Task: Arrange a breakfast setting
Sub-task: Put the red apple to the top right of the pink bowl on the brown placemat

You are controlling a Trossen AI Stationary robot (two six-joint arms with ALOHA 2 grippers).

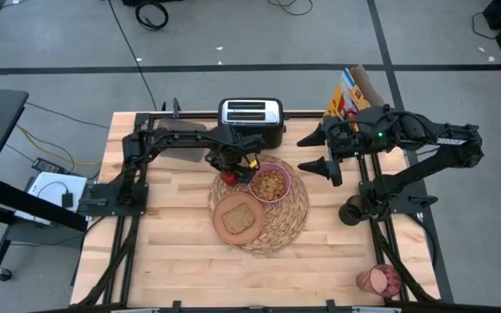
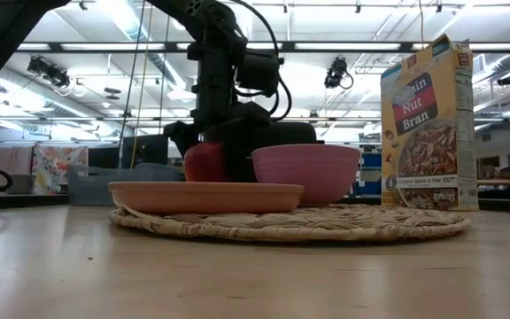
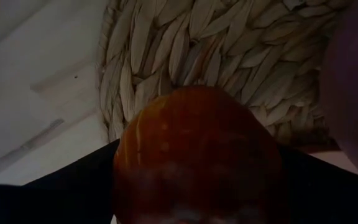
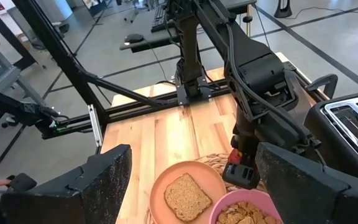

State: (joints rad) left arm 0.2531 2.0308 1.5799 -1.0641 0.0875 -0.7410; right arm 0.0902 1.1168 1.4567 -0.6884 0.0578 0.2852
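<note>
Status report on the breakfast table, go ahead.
Left gripper around apple at placemat edge. Right gripper open, hovering clear. Nothing in the way.

One placemat (image 1: 272, 222), one plate (image 1: 240, 217), one toast slice (image 1: 240, 216), one bowl (image 1: 270, 183), one apple (image 2: 204, 162), one toaster (image 1: 250, 115), one cereal box (image 1: 352, 93), two cups (image 1: 379, 279)

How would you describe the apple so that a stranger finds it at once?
Find the round straw placemat mid-table, in front of the toaster. At its rear edge, left of the pink bowl, the left gripper surrounds the apple. It is the only small, round, red thing there.
</note>
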